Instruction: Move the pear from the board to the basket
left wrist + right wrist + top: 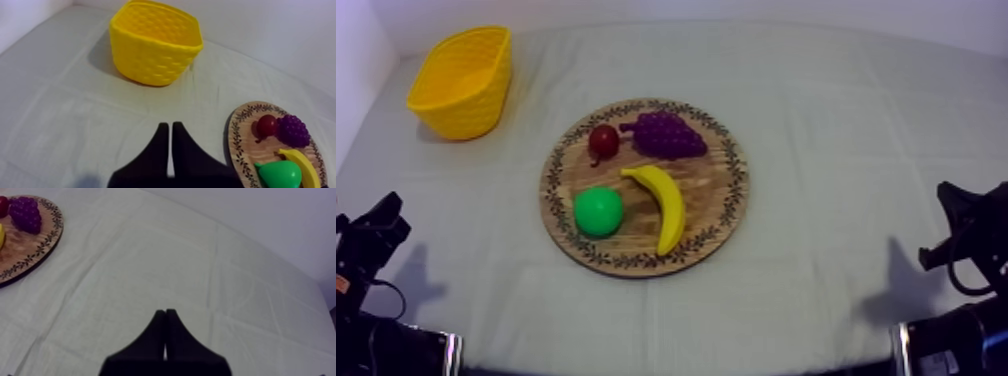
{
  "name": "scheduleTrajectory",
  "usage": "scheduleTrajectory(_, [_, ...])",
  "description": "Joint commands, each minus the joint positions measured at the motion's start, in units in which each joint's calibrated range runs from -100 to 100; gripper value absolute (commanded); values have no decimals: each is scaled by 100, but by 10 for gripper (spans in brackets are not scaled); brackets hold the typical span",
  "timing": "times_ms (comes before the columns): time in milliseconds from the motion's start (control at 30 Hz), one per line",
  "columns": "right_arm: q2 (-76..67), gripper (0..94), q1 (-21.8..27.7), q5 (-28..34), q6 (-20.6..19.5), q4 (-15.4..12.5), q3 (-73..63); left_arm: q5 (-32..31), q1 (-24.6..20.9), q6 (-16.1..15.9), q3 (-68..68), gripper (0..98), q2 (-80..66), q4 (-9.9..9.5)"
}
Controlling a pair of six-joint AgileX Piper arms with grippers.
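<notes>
Top view: pear point(598, 211) lies on the wooden board point(708, 190) beside banana point(662, 202), grapes point(663, 134) and small red fruit point(603, 141), yellow basket point(464, 85) well apart; left tool point(169, 125), right tool point(165, 311) clenched empty.

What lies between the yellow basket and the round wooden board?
Nothing: in the top view, the stretch from the yellow woven basket to the round patterned-rim wooden board is bare grey-white cloth.

The left arm point(371, 240) sits low at the left side in the top view, and the right arm point(966, 235) sits low at the right side. The left gripper point(167, 126) has its fingers point(159, 150) pressed together in a narrow wedge, with nothing between them. The right gripper point(165, 311) is the same, fingers together and holding nothing.
</notes>
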Motion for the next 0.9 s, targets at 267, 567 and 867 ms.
scheduleTrajectory(267, [-3, 4, 0, 2, 1, 1, -2, 3, 0, 83, 4, 1, -3, 1])
scheduleTrajectory(567, [-3, 4, 0, 2, 1, 1, -2, 3, 0, -273, 4, 1, -3, 1])
scheduleTrajectory(867, [-3, 4, 0, 2, 1, 1, -2, 3, 107, -126, 1, 1, -3, 21])
